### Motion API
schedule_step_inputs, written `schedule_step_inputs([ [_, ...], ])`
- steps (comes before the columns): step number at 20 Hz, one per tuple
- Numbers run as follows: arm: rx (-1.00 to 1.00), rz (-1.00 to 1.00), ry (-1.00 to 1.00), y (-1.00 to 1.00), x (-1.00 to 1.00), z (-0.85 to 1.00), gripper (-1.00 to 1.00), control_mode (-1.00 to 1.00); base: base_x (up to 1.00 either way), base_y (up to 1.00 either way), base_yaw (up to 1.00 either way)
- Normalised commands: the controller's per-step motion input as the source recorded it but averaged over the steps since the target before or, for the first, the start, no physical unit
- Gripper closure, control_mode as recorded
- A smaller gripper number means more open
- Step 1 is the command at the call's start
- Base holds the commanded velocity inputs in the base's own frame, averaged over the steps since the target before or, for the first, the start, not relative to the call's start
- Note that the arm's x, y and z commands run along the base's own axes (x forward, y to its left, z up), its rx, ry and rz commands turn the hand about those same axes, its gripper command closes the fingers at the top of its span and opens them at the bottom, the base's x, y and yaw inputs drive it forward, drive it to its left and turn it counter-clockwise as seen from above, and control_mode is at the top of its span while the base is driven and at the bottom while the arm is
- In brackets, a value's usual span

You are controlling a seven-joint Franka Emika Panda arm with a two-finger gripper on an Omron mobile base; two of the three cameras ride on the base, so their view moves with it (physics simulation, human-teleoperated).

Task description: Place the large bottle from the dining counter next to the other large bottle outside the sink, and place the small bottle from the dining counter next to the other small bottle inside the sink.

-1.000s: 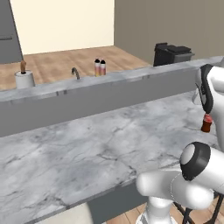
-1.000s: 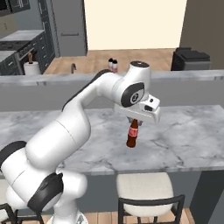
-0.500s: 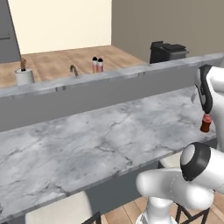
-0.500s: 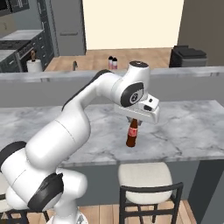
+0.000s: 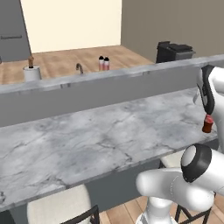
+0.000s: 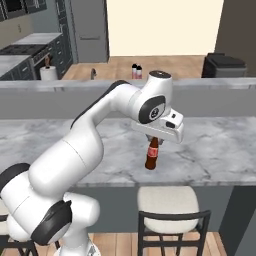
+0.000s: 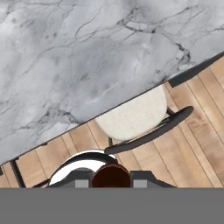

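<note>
Bare marble tabletop [image 6: 60,145] stretches leftward; at its near edge, above a stool [image 6: 167,202], the end effector [image 6: 154,138] grips the small brown bottle [image 6: 152,155] by the neck, upright, base hanging clear of the tabletop.

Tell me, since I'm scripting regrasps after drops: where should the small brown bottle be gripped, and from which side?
By the narrow neck, from straight above. The small brown bottle hangs upright over the dining counter with the claw shut on its top; the neck looks slim enough for the fingers, and the wider body below should resist slipping.
</note>
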Motion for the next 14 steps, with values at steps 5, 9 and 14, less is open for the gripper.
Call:
schedule_step_inputs([
  [5, 0.00, 0.00, 0.00, 0.00, 0.00, 0.00, 1.00, 1.00, -0.46, -0.89, 0.04],
  [9, 0.00, 0.00, 0.00, 0.00, 0.00, 0.00, 1.00, 1.00, -1.00, 0.31, 0.01],
  [14, 0.00, 0.00, 0.00, 0.00, 0.00, 0.00, 1.00, 1.00, -0.83, 0.70, 0.02],
])
